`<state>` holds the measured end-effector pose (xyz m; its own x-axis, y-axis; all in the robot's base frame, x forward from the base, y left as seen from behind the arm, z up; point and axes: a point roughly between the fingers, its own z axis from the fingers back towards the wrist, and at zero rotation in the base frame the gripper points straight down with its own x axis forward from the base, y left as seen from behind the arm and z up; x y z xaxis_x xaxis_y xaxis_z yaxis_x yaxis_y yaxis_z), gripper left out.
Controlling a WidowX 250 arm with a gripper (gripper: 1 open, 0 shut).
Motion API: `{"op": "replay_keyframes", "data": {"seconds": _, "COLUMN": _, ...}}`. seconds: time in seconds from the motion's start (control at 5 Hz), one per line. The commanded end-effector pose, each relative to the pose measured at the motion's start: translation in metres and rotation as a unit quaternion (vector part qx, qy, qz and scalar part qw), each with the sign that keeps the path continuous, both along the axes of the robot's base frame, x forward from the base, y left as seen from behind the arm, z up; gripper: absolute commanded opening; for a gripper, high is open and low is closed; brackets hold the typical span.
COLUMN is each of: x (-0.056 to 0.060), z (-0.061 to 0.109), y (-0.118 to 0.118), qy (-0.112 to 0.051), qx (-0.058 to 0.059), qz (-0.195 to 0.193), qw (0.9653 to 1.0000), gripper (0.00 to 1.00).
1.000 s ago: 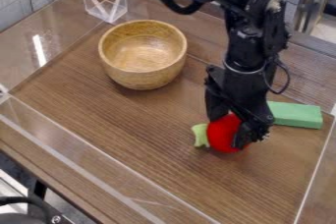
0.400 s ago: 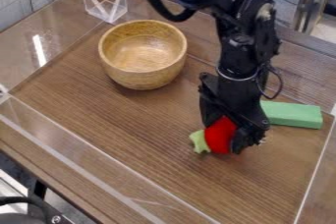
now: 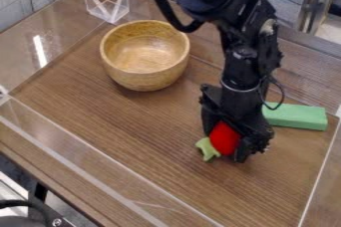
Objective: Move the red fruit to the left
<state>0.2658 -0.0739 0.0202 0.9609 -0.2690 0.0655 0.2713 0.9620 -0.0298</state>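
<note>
The gripper (image 3: 229, 139) has been lowered around the fruit (image 3: 224, 141), jaws apart, unclamped; the bowl (image 3: 146, 54) lies at ten o'clock. Closing seems next.

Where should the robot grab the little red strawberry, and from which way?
Best around the round red middle of the red fruit, coming straight down from above. It lies on the table with its leafy green cap sticking out sideways, so the plump body is likely the firmest part to squeeze. The open gripper already hangs right over it, jaws either side.
</note>
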Motion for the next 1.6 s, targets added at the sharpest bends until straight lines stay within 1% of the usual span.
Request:
{"op": "replay_keyframes", "data": {"seconds": 0.0, "x": 0.016, "z": 0.027, "y": 0.005, "qy": -0.036, "qx": -0.003, "qz": 0.01, "qw": 0.9993, "gripper": 0.0}}
{"op": "replay_keyframes", "data": {"seconds": 0.2, "x": 0.022, "z": 0.053, "y": 0.015, "qy": -0.058, "qx": -0.001, "qz": 0.023, "qw": 0.998, "gripper": 0.0}}
{"op": "replay_keyframes", "data": {"seconds": 0.4, "x": 0.02, "z": 0.072, "y": 0.026, "qy": -0.079, "qx": 0.001, "qz": 0.027, "qw": 0.9965, "gripper": 0.0}}
{"op": "replay_keyframes", "data": {"seconds": 0.6, "x": 0.015, "z": 0.076, "y": 0.029, "qy": -0.081, "qx": -0.002, "qz": 0.024, "qw": 0.9964, "gripper": 0.0}}
{"op": "replay_keyframes", "data": {"seconds": 0.8, "x": 0.01, "z": 0.083, "y": 0.027, "qy": -0.086, "qx": -0.001, "qz": 0.06, "qw": 0.9944, "gripper": 0.0}}
{"op": "replay_keyframes", "data": {"seconds": 1.0, "x": 0.003, "z": 0.087, "y": 0.031, "qy": -0.086, "qx": -0.001, "qz": 0.101, "qw": 0.9912, "gripper": 0.0}}
{"op": "replay_keyframes", "data": {"seconds": 1.2, "x": -0.007, "z": 0.092, "y": 0.049, "qy": -0.087, "qx": -0.002, "qz": 0.105, "qw": 0.9906, "gripper": 0.0}}
{"op": "replay_keyframes", "data": {"seconds": 1.4, "x": -0.017, "z": 0.088, "y": 0.066, "qy": -0.079, "qx": -0.013, "qz": 0.107, "qw": 0.9911, "gripper": 0.0}}
